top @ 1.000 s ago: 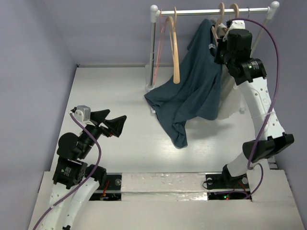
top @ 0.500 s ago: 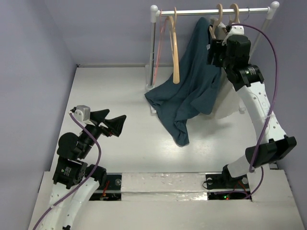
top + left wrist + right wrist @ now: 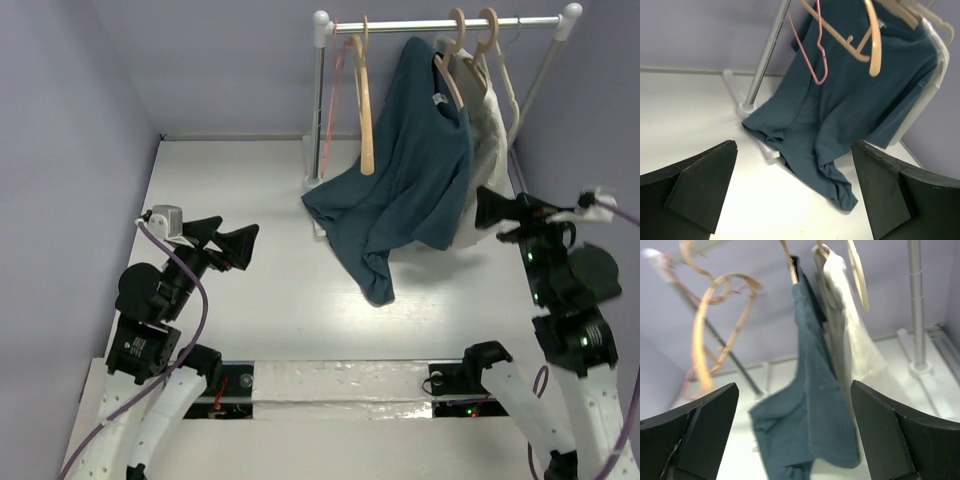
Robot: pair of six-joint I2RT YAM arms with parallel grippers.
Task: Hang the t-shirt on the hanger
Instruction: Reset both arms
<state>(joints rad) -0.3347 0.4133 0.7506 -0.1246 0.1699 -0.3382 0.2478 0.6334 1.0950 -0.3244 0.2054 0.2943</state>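
The teal-blue t-shirt (image 3: 425,150) hangs from the pale tan hanger (image 3: 449,78) on the rack rail, its neck label showing. The shirt's lower part trails onto the table (image 3: 365,255). My right gripper (image 3: 490,218) stands open, well below and to the right of the hanger, touching nothing. In the right wrist view the t-shirt (image 3: 810,405) and hanger (image 3: 788,262) show between the open fingers of the right gripper (image 3: 795,390). My left gripper (image 3: 238,228) is open at the left of the table. In its wrist view, the left gripper (image 3: 794,165) faces the t-shirt (image 3: 840,110) from a distance.
The clothes rack (image 3: 320,100) stands at the back. It also carries a yellow-orange hanger (image 3: 366,110), a thin pink hanger (image 3: 335,80) and a cream-white garment (image 3: 488,110) on another tan hanger. The rack's white foot (image 3: 747,107) lies beside the shirt's hem.
My right gripper has opened, let go up at the hanger, and drawn back down to the right. The shirt stays hanging. The left arm has barely shifted.
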